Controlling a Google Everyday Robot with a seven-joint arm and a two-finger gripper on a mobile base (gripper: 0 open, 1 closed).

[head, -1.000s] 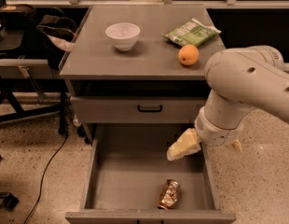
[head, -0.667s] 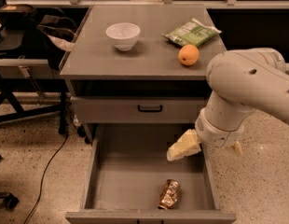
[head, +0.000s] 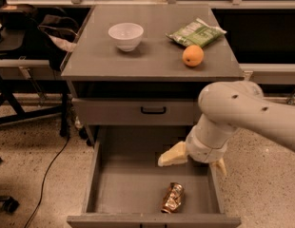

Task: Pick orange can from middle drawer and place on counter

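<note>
The orange can (head: 172, 197) is a dented copper-orange can lying near the front edge of the open middle drawer (head: 119, 189). The drawer is pulled out below the counter (head: 152, 56). My gripper (head: 196, 161) hangs over the right rear part of the drawer, above and behind the can, without touching it. Its cream fingers (head: 170, 156) are spread apart and empty; one points left over the drawer and the other shows at the right, by the drawer's side wall. My white arm comes in from the right.
On the counter stand a white bowl (head: 126, 34), a green snack bag (head: 195, 33) and a round orange fruit (head: 192, 55). The shut upper drawer front (head: 138, 111) has a black handle. A chair and a cable (head: 47, 175) are on the floor at the left.
My arm has come down and the gripper has moved lower and a little left, into the drawer opening. The can and the things on the counter have not moved.
</note>
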